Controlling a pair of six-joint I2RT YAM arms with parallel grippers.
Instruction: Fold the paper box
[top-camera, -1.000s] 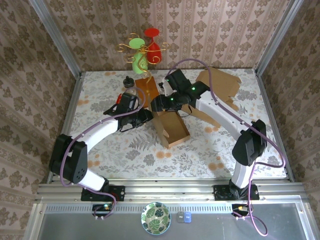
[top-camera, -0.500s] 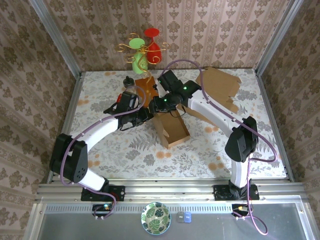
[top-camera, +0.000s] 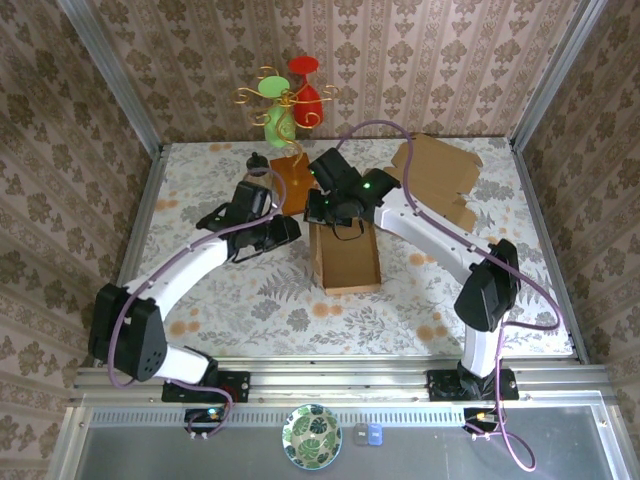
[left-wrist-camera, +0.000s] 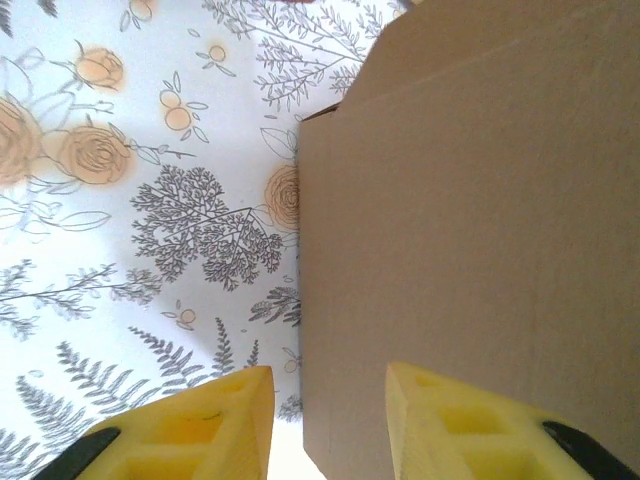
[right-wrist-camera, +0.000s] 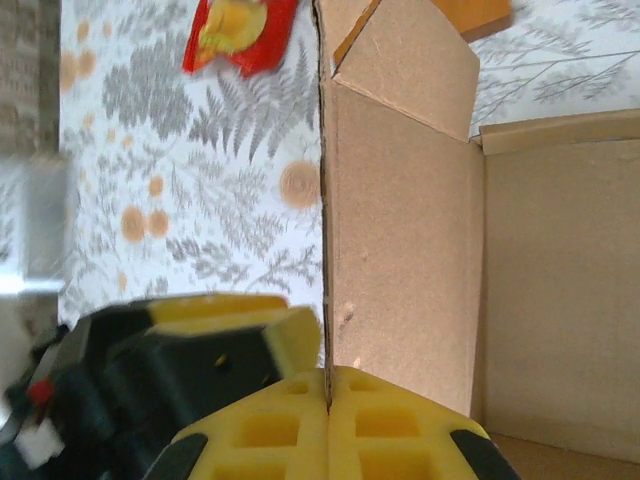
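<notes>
1. The paper box (top-camera: 346, 262) lies open at the middle of the table (top-camera: 250, 300). It is light, thin cardboard (walls flex easily), so we grip the wall edges.
2. Our right gripper (right-wrist-camera: 327, 400) pinches the left wall's edge.
3. Our left gripper (left-wrist-camera: 328, 388) stands parted at the left wall.

The left hand (left-wrist-camera: 330, 400) holds its two yellow fingers (left-wrist-camera: 200, 430) apart. The left edge of the brown paper box (left-wrist-camera: 470, 200) lies between them, with the flowered desk (left-wrist-camera: 150, 200) beside it.
</notes>
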